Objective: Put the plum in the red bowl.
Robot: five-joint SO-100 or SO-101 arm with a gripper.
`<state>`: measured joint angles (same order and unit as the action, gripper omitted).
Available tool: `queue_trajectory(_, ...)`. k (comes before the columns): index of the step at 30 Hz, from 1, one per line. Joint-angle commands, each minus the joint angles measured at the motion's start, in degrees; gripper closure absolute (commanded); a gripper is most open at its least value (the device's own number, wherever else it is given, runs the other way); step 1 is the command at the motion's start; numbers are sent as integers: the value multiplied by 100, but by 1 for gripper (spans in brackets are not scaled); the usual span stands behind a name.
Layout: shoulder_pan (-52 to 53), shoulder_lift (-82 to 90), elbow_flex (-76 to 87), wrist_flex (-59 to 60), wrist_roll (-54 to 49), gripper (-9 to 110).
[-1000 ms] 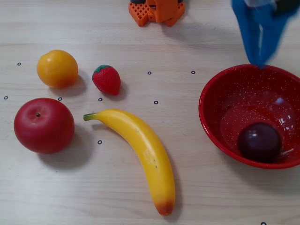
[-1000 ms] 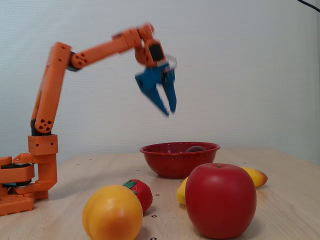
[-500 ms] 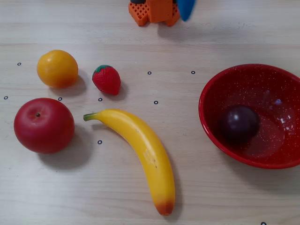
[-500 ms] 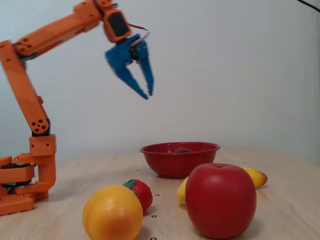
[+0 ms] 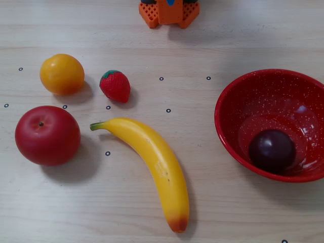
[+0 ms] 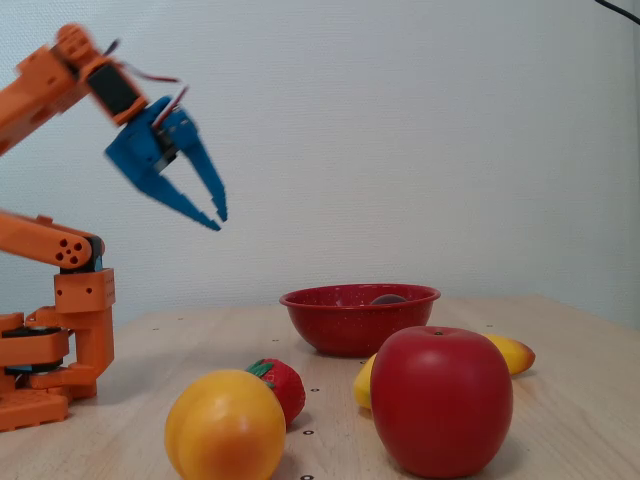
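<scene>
The plum (image 5: 272, 150), dark purple and glossy, lies inside the red bowl (image 5: 238, 96) at the right of a fixed view looking down. In a fixed view from the side, only the plum's top (image 6: 388, 298) shows above the bowl's rim (image 6: 340, 325). The blue gripper (image 6: 216, 217) hangs high in the air, left of the bowl and well above the table. Its fingers are slightly apart and hold nothing. The gripper is out of view from above; only the orange arm base (image 5: 168, 12) shows there.
A red apple (image 5: 47, 135), an orange (image 5: 62, 74), a strawberry (image 5: 116, 86) and a banana (image 5: 152, 162) lie on the wooden table, left of the bowl. The orange arm base (image 6: 55, 340) stands at the left in the side view.
</scene>
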<state>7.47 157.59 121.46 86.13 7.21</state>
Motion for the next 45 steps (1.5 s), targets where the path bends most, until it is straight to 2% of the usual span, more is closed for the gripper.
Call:
queue_trajectory(1,-237,562,369,-334,141,101)
queue_trajectory(9,-457,2241,2162,-747,97,101)
queue_trajectory(16,-527,2610,3059,-1239,-35,101)
queue_trajectory(27,-527,2619,5309,-4263,-26,101)
queue_trajectory(34,-483,2619,5309,-3357,-237,101)
queue_trajectory(45,-536,2619,5309,-3296,-299,101)
